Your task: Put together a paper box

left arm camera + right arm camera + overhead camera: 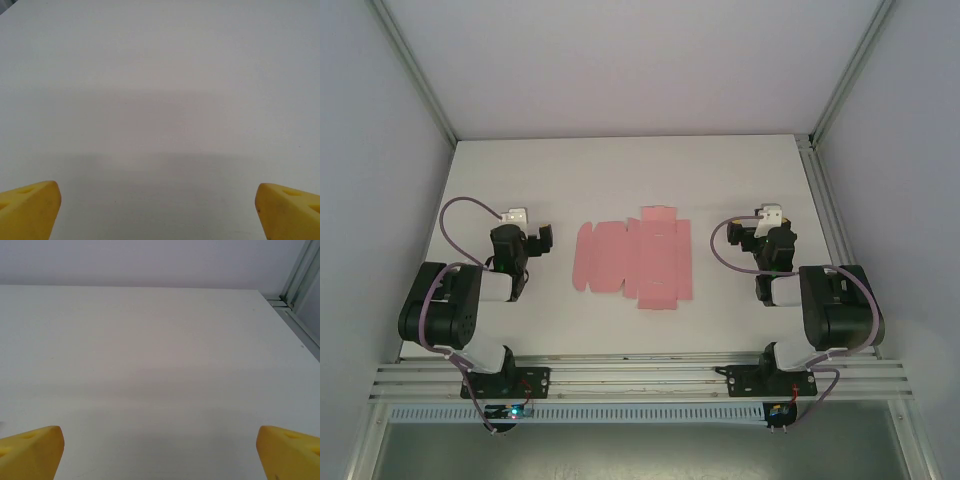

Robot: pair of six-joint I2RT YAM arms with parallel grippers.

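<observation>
Flat, unfolded paper box [633,258] lay on counter [620,170]. Left claw [159,212] sat left of it, right claw [160,452] right, both well apart, fingers spread wide.

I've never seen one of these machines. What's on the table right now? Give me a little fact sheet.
Object: pink paper box, a flat unfolded die-cut sheet
Place: middle of the white table
Left gripper: open, holding nothing
Right gripper: open, holding nothing
Contact: neither gripper touches the sheet
</observation>
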